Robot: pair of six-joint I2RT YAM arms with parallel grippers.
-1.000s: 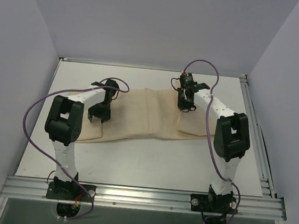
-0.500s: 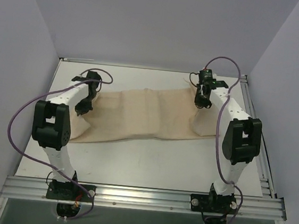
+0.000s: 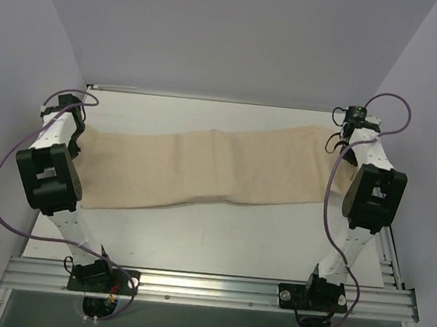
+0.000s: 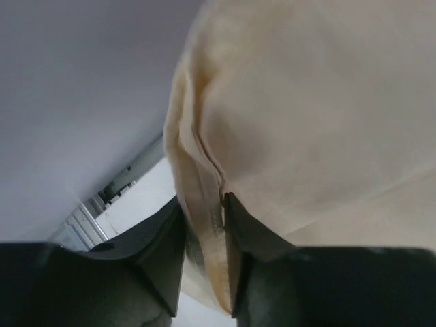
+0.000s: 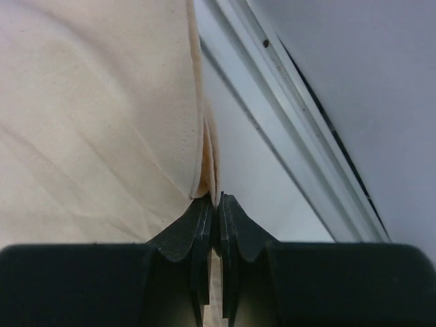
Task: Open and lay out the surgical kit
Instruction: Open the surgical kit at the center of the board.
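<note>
The beige cloth wrap of the surgical kit lies stretched across the white table from left to right. My left gripper is at the cloth's left end, shut on its folded edge. My right gripper is at the cloth's right end, shut on a thin edge of the cloth. The steel tray and the instruments are hidden or out of view.
The grey left wall stands close to the left arm. A metal rail runs along the table's right edge, close to the right gripper; it also shows in the right wrist view. A rail crosses the near edge.
Both grippers have moved outward, the left to the left and the right to the right, pulling the cloth. The wrap, already a long strip, has unfolded further at its ends.
</note>
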